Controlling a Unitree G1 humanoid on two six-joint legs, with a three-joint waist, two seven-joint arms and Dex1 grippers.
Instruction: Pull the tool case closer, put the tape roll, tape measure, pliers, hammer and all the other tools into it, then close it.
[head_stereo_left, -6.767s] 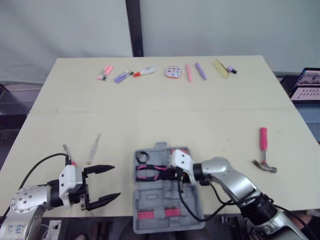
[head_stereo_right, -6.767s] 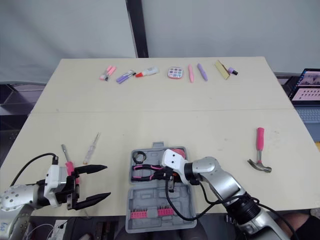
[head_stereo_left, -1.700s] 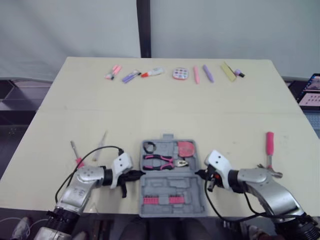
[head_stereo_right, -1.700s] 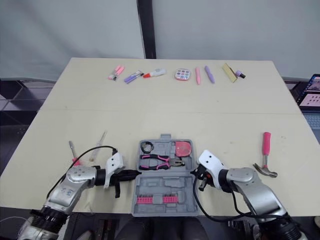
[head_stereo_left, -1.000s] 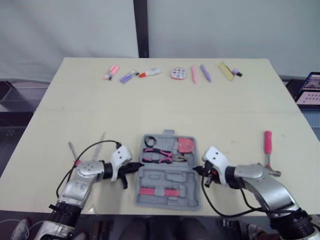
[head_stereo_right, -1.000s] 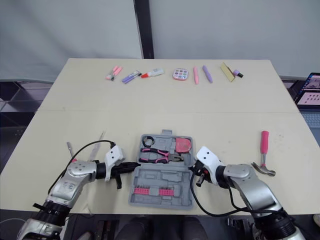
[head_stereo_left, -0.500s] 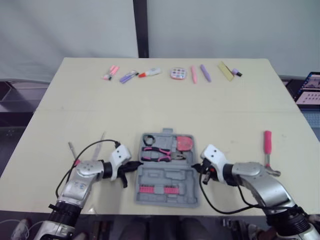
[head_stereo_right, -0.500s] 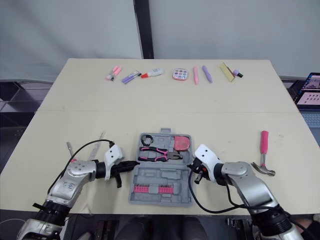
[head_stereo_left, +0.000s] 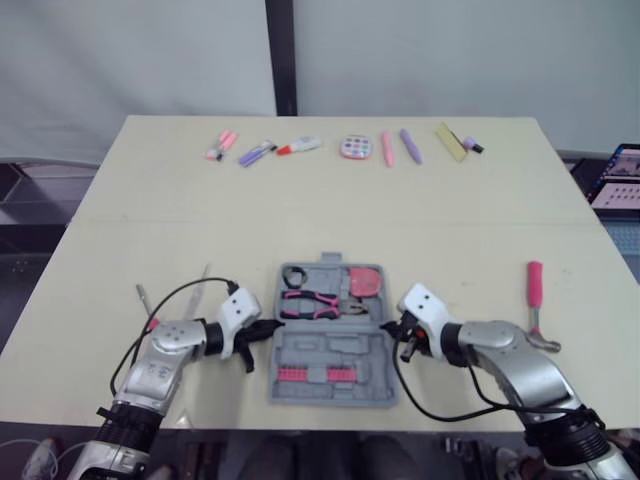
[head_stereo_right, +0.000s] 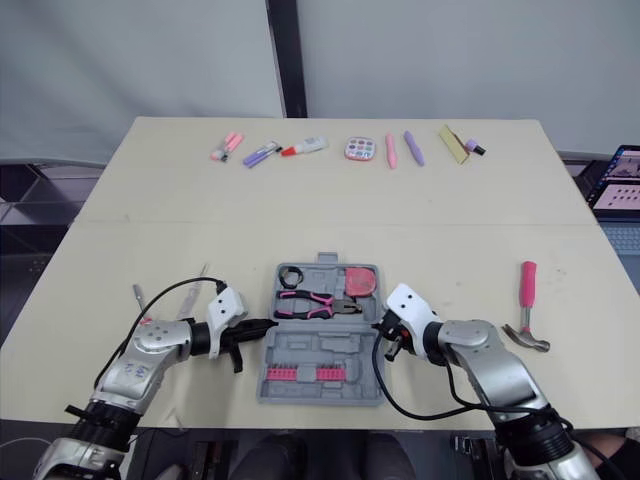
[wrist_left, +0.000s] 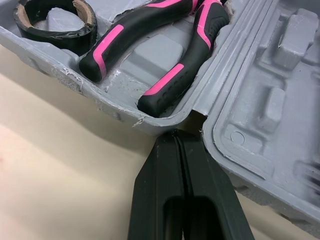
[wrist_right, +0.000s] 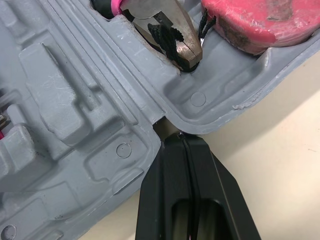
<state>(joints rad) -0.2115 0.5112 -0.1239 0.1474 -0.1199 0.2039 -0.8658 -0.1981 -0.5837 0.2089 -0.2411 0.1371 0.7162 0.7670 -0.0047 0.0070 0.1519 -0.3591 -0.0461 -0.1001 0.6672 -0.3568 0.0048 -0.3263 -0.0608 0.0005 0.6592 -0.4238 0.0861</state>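
Right gripper (wrist_right: 181, 137), fingers pressed together, tips at tool case (wrist_right: 65, 90) hinge. Inside: pliers (wrist_right: 167, 21) nose, tape measure (wrist_right: 250, 17) (pink, scuffed).

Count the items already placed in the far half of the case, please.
3: the tape roll at the left end, the pliers in the middle, the pink tape measure at the right end.

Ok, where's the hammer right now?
In the eye views, the hammer lies on the table on the robot's right, outside the case, beyond the right gripper and towards the table's right edge.
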